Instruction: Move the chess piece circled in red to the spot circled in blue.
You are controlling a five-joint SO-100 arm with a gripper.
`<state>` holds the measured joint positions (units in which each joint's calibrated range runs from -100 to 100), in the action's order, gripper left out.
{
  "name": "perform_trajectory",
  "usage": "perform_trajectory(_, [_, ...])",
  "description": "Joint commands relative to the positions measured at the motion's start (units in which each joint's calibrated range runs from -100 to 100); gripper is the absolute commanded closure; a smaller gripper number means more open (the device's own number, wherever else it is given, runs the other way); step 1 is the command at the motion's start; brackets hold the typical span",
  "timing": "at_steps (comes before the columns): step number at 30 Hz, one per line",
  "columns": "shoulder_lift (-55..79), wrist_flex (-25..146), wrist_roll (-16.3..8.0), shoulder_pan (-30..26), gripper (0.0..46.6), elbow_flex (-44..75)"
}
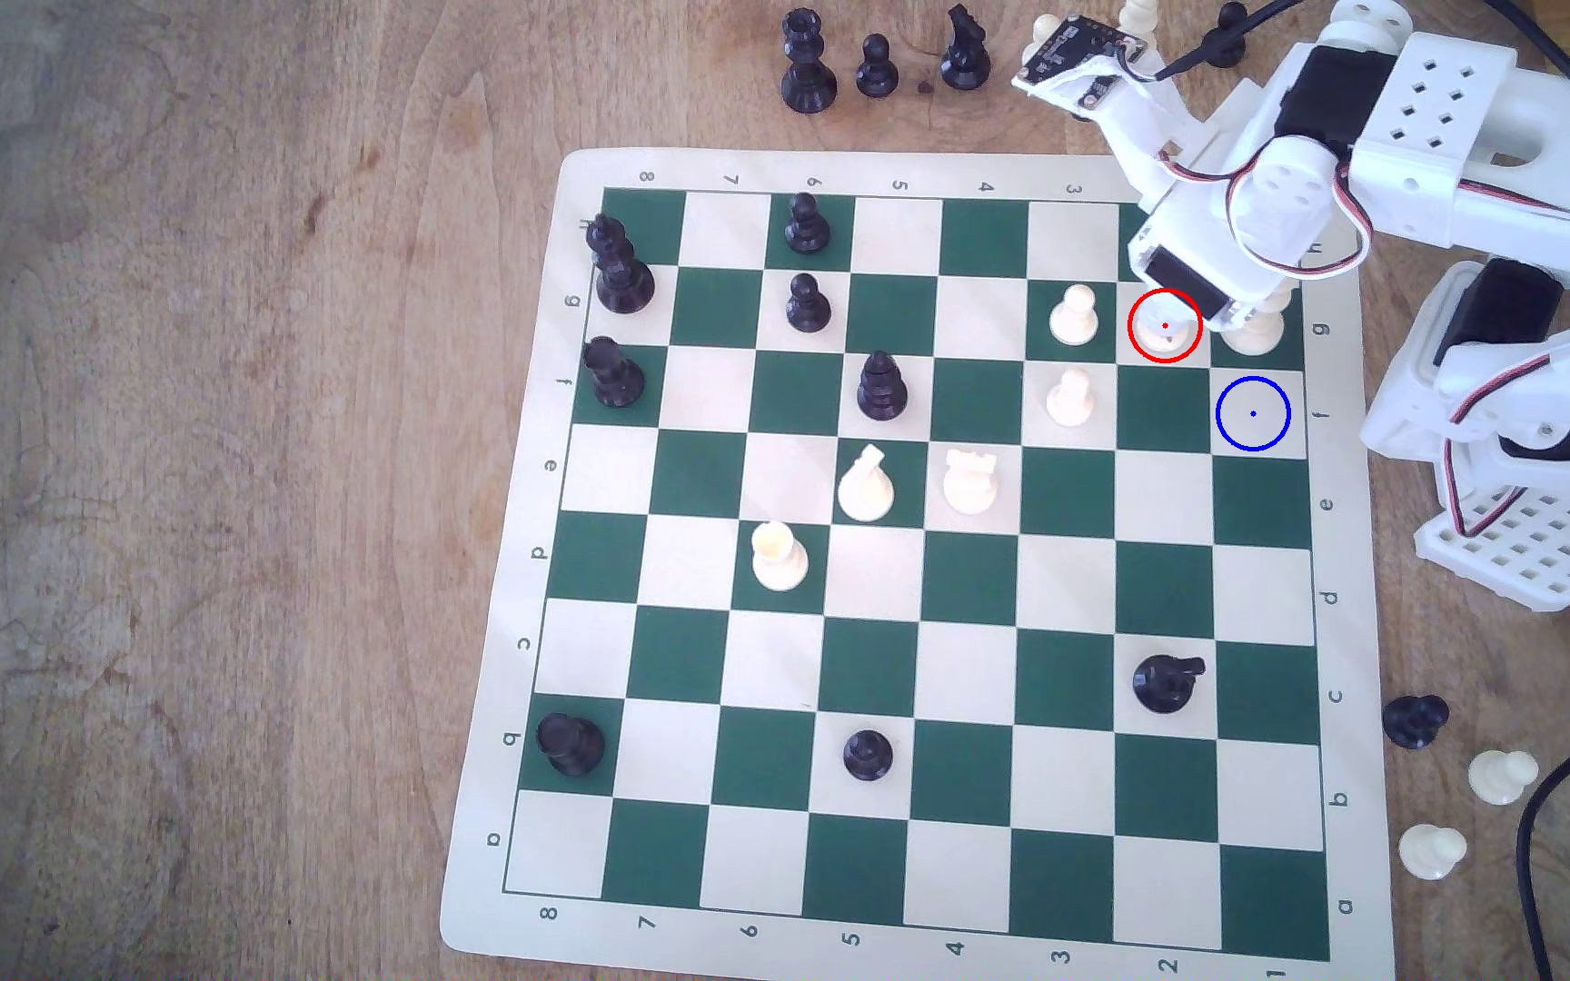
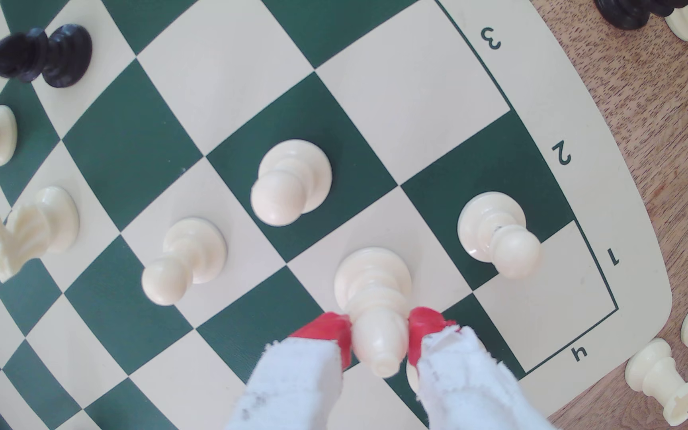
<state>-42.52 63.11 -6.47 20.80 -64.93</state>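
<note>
Gripping stage: gripper (image 2: 379, 337) pinched on chess piece (image 2: 373, 289), base seemingly on red-ringed square; carry to spot (image 1: 1253, 413) outstanding.

White arm (image 1: 1310, 179) reaches in from the exterior view's right, wrist bent down, jaws (red-tipped) closed either side of the chess piece (image 2: 375, 306).

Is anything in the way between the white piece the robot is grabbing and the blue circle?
Nothing visible stands between them. The bishop sits between the gripper's red fingertips, and the blue-ringed square is diagonally next to it; a pawn stands alongside.
</note>
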Motion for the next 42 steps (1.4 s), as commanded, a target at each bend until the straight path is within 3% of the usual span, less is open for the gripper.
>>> perform_trajectory(1, [-0.52, -0.45, 0.39, -0.50, 45.6, 0.66])
perform_trajectory(7, [-4.68, 2.41, 2.15, -1.28, 46.4, 4.37])
perform_trajectory(18, [-11.64, 12.65, 2.98, -6.91, 46.4, 4.28])
perform_trajectory(27, [-19.87, 17.65, 3.76, -10.59, 46.4, -2.43])
perform_trajectory(42, [-27.43, 17.65, 3.96, -11.06, 46.4, -11.95])
